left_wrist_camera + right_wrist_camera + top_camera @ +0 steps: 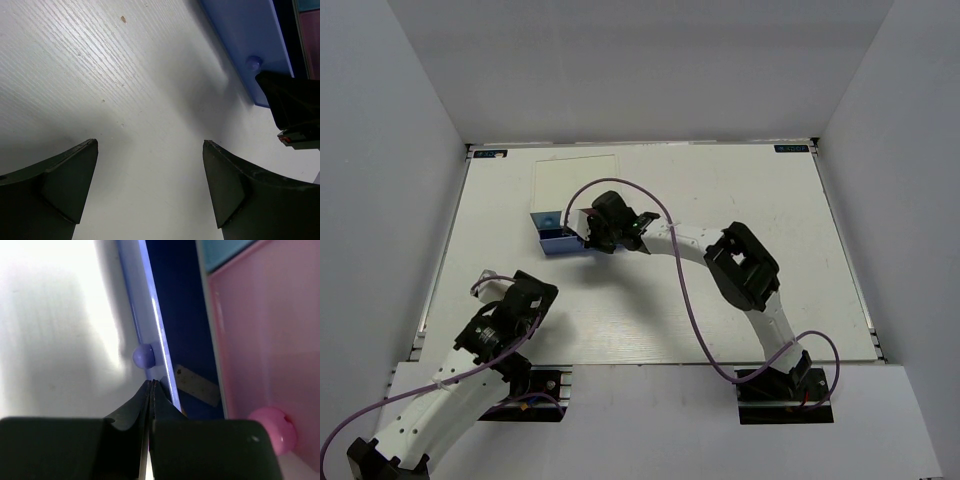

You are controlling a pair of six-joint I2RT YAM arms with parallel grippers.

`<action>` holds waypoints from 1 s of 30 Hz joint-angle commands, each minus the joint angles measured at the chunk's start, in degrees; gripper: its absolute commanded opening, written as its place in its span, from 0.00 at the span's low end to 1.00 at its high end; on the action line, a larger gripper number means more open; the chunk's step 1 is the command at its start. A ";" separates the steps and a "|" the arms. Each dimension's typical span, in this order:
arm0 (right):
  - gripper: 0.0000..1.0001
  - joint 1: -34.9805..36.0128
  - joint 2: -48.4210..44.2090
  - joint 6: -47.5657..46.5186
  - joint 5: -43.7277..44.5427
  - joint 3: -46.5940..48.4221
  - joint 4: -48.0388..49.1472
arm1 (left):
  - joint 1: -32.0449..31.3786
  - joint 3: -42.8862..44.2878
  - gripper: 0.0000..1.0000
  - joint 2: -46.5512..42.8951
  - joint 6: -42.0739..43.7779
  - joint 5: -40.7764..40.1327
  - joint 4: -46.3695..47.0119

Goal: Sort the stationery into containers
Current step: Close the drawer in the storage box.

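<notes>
– Stationery showing?
– Small tan eraser block (197, 386) is lying inside the pulled-out blue plastic drawer (140, 305), left of centre; pink drawer front (265, 340) is sitting beside it.
– Grippers?
– Right gripper (151, 386) is pressing shut, empty, tips touching the blue front by its knob (143, 356); left gripper (150, 185) is hanging wide open, empty.

a white table (740, 190) with a faint wood grain filled the view, boxed in by plain pale grey walls (640, 70) at the back and both sides, under soft even light.
</notes>
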 commanded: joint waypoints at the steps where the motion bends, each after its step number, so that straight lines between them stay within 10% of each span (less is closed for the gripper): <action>1: 0.00 0.13 0.80 1.30 5.09 1.25 5.58 | -0.27 0.88 0.96 -0.29 -0.37 -0.27 -1.09; 21: 0.00 0.93 2.82 1.47 12.04 1.78 14.02 | -0.27 2.03 0.96 2.79 -0.37 0.26 -0.56; 30: 0.00 -1.27 -16.06 -3.97 -12.38 -16.83 9.00 | -0.27 -0.69 0.97 2.18 1.20 0.26 5.32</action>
